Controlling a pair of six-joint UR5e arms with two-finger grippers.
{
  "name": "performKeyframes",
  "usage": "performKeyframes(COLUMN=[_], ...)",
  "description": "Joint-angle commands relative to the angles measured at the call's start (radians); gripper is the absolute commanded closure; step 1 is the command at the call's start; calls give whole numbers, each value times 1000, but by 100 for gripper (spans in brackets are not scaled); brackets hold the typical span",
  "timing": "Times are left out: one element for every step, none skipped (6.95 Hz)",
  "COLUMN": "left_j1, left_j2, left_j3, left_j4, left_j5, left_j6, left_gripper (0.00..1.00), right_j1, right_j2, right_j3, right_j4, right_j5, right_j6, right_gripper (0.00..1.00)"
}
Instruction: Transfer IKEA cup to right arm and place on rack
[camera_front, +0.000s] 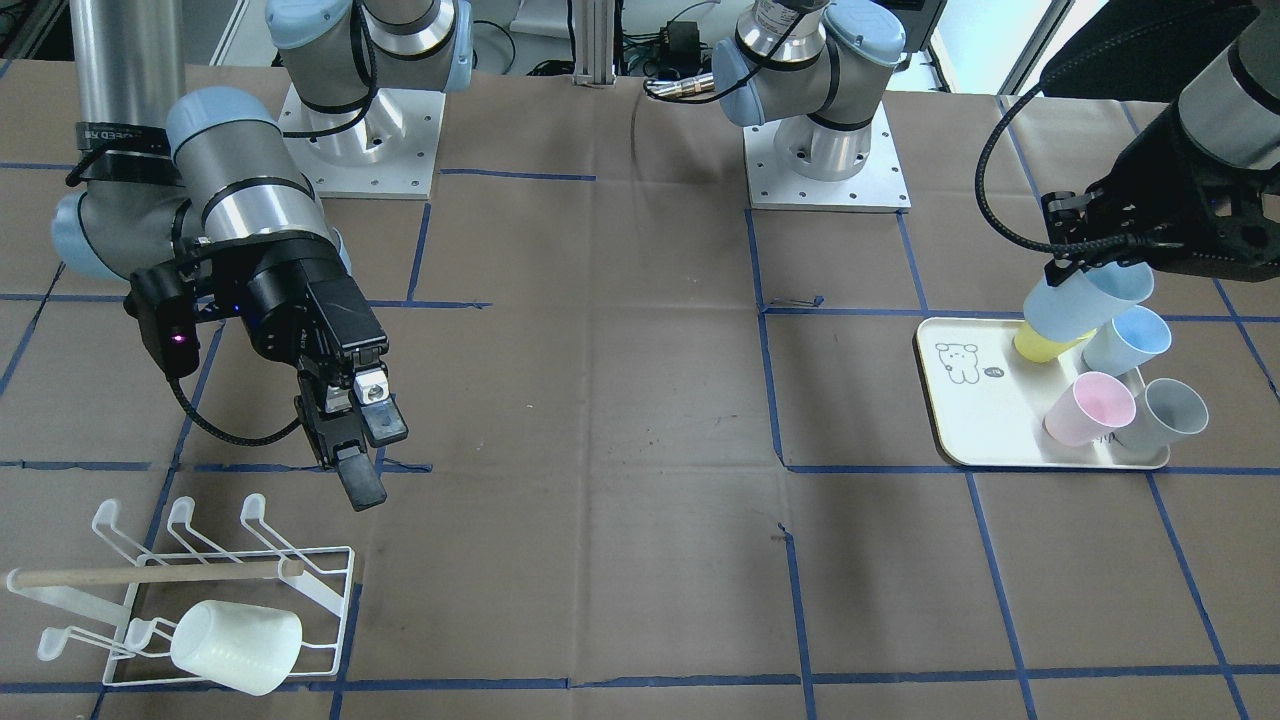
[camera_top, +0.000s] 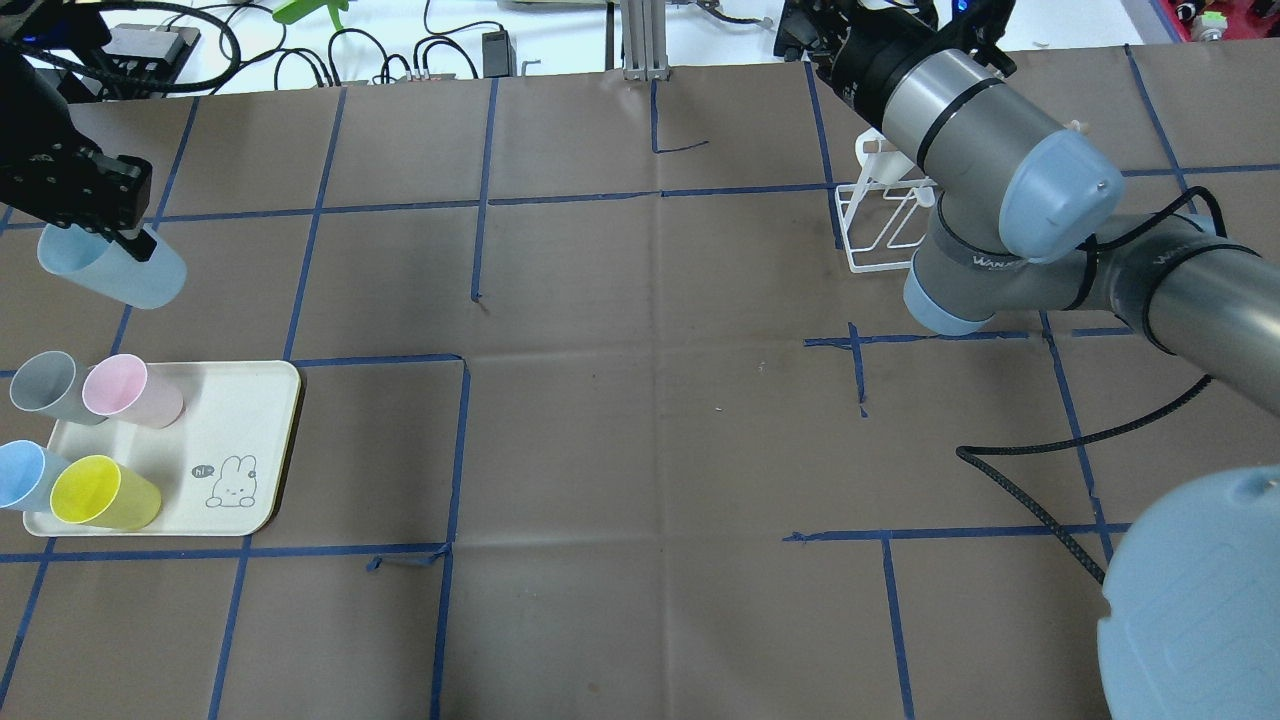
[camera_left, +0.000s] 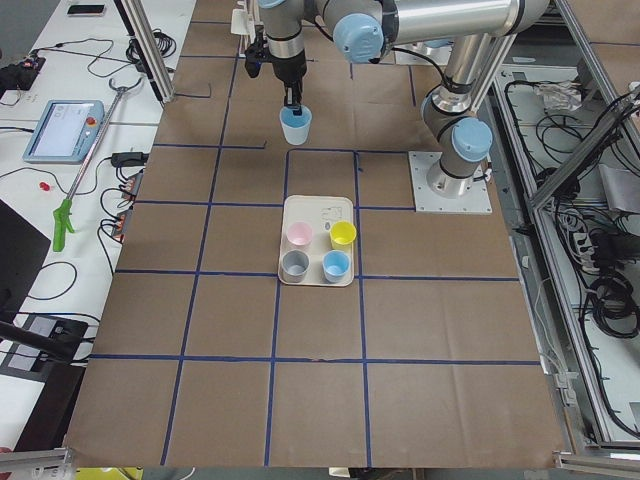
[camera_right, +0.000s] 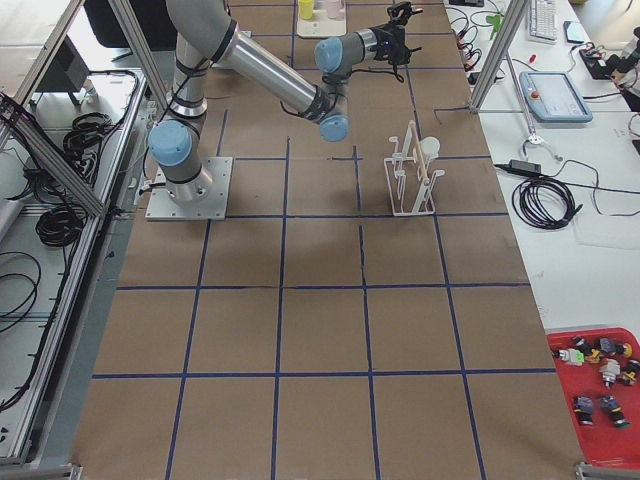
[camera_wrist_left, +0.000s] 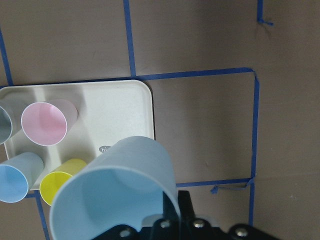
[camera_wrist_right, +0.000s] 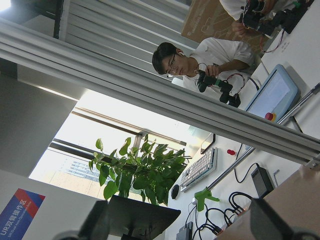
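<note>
Brown-paper surface (camera_top: 640, 420) with a blue tape grid. Left hand (camera_front: 1068, 262) is clamped on the rim wall of a pale blue plastic cup (camera_top: 115, 275), one finger inside the mouth and one outside. Cup is tilted and airborne, at about 12 o'clock of the cream rectangular tray (camera_top: 240, 400) in the overhead view. Right hand (camera_front: 372, 455) has jaws apart with nothing between them. It hovers near the white wire rack (camera_front: 150, 576) with its wooden dowel, well apart from the cup. Rack sits at roughly 1 o'clock of surface centre in the overhead view.

Handling, my read: light, thin-walled, stiff enough, but smooth and tapered — likely to slip or flex under a hard squeeze. The rim is taken, so the right hand should take the lower body near the base, leaving the mouth free for a prong.

Counts:
- Cups: 6 total.
  - 1 held.
  - 4 mouth-up on the tray: grey cup (camera_top: 45, 385), pink cup (camera_top: 125, 390), blue cup (camera_top: 25, 475), yellow cup (camera_top: 100, 492).
  - 1 white cup (camera_front: 237, 645) on the rack.
- Trays: 1. Racks: 1. Arms: 2.
- Prongs: 5 show bare — the one under the white cup is hidden.
</note>
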Motion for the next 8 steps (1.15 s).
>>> performKeyframes(left_j1=[-25,-27,-38,-83,-144,-192,-209,-211], left_j2=[-18,-20,-17,-19,-22,-22,-23,-40], left_j3=[-64,-132,-201,-277,-345,-408,-465,-530], left_j4=[243,413,553,764,960,1099,1215,1349], left_j5=[-201,-349,-454,-544,-556,-588,-664,-715], left_j6=[3,4,8,9,6,3,1,3], left_gripper=[100,100,100,100,100,100,100,100], right_j1=[16,18,21,21,21,21,21,21], right_j2=[-3,-4,-6,-7,-7,-7,-12,-27], right_j3=[33,45,71,101,128,152,164,163], right_j4=[56,57,57,57,58,61,93,157], right_j5=[-1,-1,-1,1,4,5,1,1], right_j6=[42,132,204,222,221,205,213,219], right_gripper=[0,0,0,0,0,0,0,0])
